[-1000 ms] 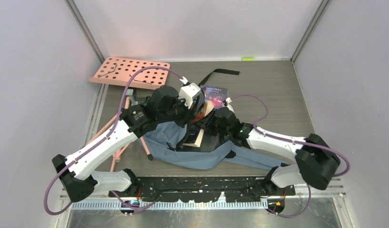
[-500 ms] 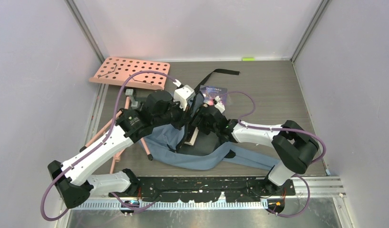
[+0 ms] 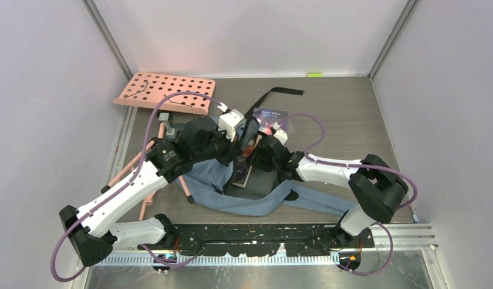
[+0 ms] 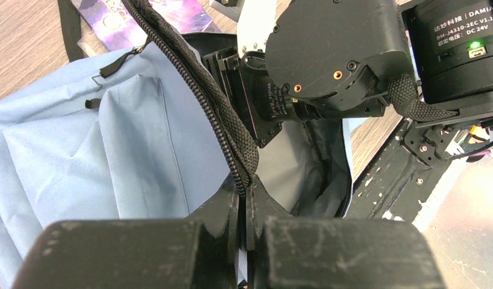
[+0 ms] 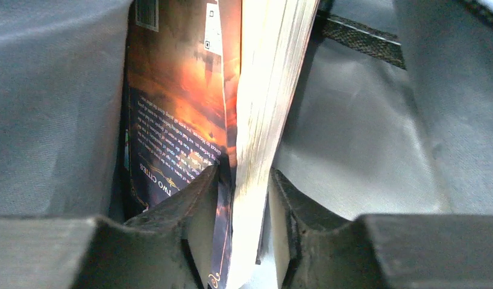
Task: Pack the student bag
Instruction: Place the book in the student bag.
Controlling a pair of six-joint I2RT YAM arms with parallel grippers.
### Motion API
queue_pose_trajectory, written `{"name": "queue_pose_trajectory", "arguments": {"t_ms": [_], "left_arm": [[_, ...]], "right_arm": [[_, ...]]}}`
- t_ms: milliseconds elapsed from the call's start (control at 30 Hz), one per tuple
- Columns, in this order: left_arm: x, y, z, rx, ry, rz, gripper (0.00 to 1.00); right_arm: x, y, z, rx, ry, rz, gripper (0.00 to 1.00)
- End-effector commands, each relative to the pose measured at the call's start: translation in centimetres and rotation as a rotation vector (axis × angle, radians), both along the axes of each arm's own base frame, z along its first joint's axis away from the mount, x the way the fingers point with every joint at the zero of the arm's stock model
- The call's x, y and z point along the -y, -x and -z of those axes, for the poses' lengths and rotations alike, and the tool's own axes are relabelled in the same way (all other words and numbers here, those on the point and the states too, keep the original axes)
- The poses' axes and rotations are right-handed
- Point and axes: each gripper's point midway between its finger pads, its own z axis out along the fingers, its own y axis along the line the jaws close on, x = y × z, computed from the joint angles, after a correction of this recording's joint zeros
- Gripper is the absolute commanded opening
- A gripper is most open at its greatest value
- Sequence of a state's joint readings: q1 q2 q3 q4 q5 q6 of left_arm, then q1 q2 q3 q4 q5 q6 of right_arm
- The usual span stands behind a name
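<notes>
Mid-table lies the student bag (image 3: 256,203): soft, floppy cloth, so its mouth likely sags unless held at the zipper edge (image 4: 215,114), where the left gripper (image 4: 244,201) pinches tight. The right gripper (image 5: 244,180) clamps a stiff paperback (image 5: 172,120) inside the mouth.

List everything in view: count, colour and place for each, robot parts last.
student bag: one, blue-grey, centre of the table, mouth open.
paperback: one, orange and dark cover, standing in the bag's mouth.
second book: one, purple, flat on the table beyond the bag.
black strap: one, black, trailing from the bag toward the far wall.
pegboard: one, pink, far left.
thin legs: several, pink, left of the bag, partly under the left arm.
green tag: one, green, foot of the far wall.
left gripper: one, black, shut on the bag's zipper edge.
right gripper: one, black, shut on the paperback.
</notes>
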State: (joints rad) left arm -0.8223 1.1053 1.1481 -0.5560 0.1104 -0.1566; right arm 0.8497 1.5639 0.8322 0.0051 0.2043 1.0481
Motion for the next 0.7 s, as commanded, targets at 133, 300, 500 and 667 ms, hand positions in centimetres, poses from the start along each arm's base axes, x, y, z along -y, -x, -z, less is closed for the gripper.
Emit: {"name": "queue_pose_trajectory", "arguments": {"t_ms": [133, 300, 500, 667], "left_arm": [[0.4, 0.5, -2.5, 0.043, 0.097, 0.025, 0.00], [0.3, 1.0, -2.3, 0.026, 0.121, 0.023, 0.00], [-1.3, 0.9, -1.6, 0.027, 0.095, -0.043, 0.00], [-3.2, 1.1, -0.8, 0.039, 0.090, -0.120, 0.00]], "right_arm": [[-5.5, -1.3, -1.8, 0.047, -0.146, -0.123, 0.32], [-8.2, -2.1, -2.1, 0.065, -0.194, -0.185, 0.32], [-6.8, -1.1, -2.8, 0.111, -0.155, -0.226, 0.50], [-3.2, 0.8, -5.5, 0.164, -0.087, -0.239, 0.68]]}}
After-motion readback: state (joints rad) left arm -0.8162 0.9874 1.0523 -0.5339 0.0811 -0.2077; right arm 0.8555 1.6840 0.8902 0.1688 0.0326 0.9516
